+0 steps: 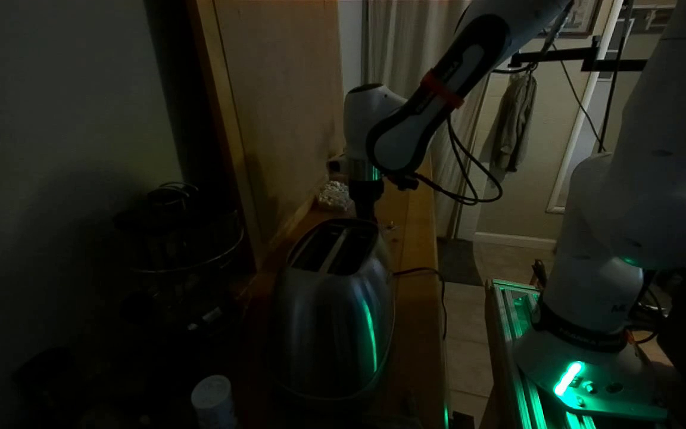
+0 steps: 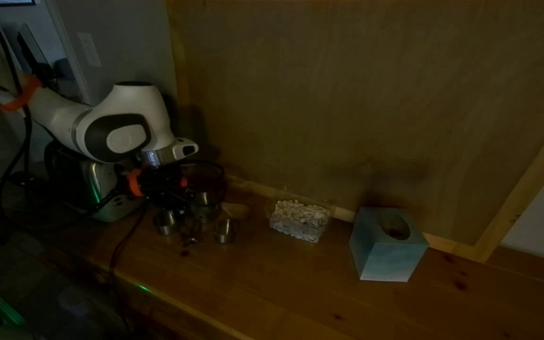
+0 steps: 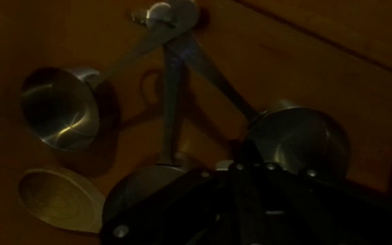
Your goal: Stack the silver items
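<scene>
Three silver measuring cups lie on the wooden counter, their handles converging at a small ring (image 3: 159, 15). In the wrist view, the left cup (image 3: 60, 112) is tipped, the middle cup (image 3: 138, 187) is partly hidden by my gripper, and the right cup (image 3: 305, 136) is open upward. They also show in an exterior view (image 2: 225, 231). My gripper (image 3: 245, 149) points down with its fingertips close together, at the left rim of the right cup. It looks shut. The dark picture does not show the rim held between the fingers. The gripper also shows in an exterior view (image 1: 365, 210).
A wooden spoon (image 3: 60, 200) lies by the cups. A silver toaster (image 1: 331, 322) stands close to the arm with a black cable (image 2: 123, 245). A clear box of pale pieces (image 2: 300, 219) and a tissue box (image 2: 387, 245) stand by the wooden back panel (image 2: 371, 108).
</scene>
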Robot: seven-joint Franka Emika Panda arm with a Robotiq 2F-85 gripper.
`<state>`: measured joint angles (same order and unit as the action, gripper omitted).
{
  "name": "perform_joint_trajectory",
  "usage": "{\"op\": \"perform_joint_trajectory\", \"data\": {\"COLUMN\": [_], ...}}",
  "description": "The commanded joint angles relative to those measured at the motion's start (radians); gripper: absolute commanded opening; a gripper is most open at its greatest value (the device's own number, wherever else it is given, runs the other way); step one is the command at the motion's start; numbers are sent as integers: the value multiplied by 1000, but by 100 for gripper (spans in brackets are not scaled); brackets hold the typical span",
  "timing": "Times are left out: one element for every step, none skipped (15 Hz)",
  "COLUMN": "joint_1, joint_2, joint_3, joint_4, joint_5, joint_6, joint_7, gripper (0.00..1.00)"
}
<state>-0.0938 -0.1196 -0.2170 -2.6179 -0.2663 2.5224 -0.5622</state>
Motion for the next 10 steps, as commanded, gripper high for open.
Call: {"op": "perform_joint_trajectory", "data": {"joint_1": [-20,-24,-26,-28,-30,-31,-33,-34,-34,-34], "joint_2": [24,20,16,9,7,4,4,8,10,13], "joint_3": [6,6,6,7,7,6,5,2,-1,-3], "joint_4": [26,28,30,31,35,38,42,49,54,61], "joint_5": [8,0,-2,-6,-10,-5,-3,8,20,36], "joint_6": [9,6,1,-6,-11,-19,-25,-34,-42,-55], "joint_7": [-28,-24,-25,-28,-28,-37,-45,-58,-77,-98], "gripper": [1,1,0,1,1,1,1,1,1,1]}}
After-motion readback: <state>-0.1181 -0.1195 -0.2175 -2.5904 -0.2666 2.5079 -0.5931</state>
